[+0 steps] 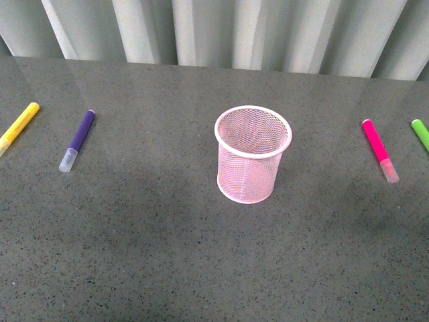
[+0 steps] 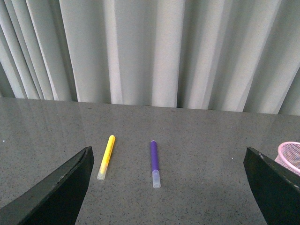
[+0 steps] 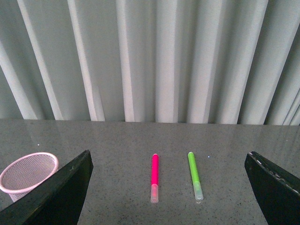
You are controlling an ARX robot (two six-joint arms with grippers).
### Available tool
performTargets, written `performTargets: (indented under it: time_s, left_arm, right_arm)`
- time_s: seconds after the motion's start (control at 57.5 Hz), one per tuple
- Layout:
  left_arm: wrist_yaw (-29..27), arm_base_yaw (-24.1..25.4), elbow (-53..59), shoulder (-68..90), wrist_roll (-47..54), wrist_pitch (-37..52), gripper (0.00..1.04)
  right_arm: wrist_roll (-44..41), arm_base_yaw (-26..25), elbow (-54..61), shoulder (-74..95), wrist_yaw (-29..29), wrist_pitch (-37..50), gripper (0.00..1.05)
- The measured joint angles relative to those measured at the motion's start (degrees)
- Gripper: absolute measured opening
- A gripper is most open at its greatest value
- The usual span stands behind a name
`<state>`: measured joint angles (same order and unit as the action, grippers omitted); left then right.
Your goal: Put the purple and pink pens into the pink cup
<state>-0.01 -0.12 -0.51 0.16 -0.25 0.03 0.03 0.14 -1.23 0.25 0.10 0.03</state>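
Standing upright near the middle of the dark speckled table, the pink cup shows its mesh wall and solid rim plainly. Off to the left lies the purple pen, flat on the table, its clear cap at the near end. The yellow marker lies further left still, apart from it, at the edge of the front view. Well to the right of the cup lies the pink pen, also flat with its clear cap at the near end. The green marker lies just beyond it on the right (only partly in the front view). Both pens are well apart from the cup. The left gripper has its jaws spread wide with nothing between them; its wrist camera looks past them at the purple pen and yellow marker lying side by side. The right gripper is likewise spread wide, gripping nothing, and faces the pink pen and green marker. A pale pleated curtain closes off the far side.
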Motion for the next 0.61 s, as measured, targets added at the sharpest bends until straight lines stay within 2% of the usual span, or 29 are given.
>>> performTargets:
  time_s: [0.608]
  left_arm:
    - [0.00, 0.00, 0.00, 0.00, -0.02, 0.00, 0.98]
  right_arm:
    - [0.00, 0.00, 0.00, 0.00, 0.00, 0.00, 0.98]
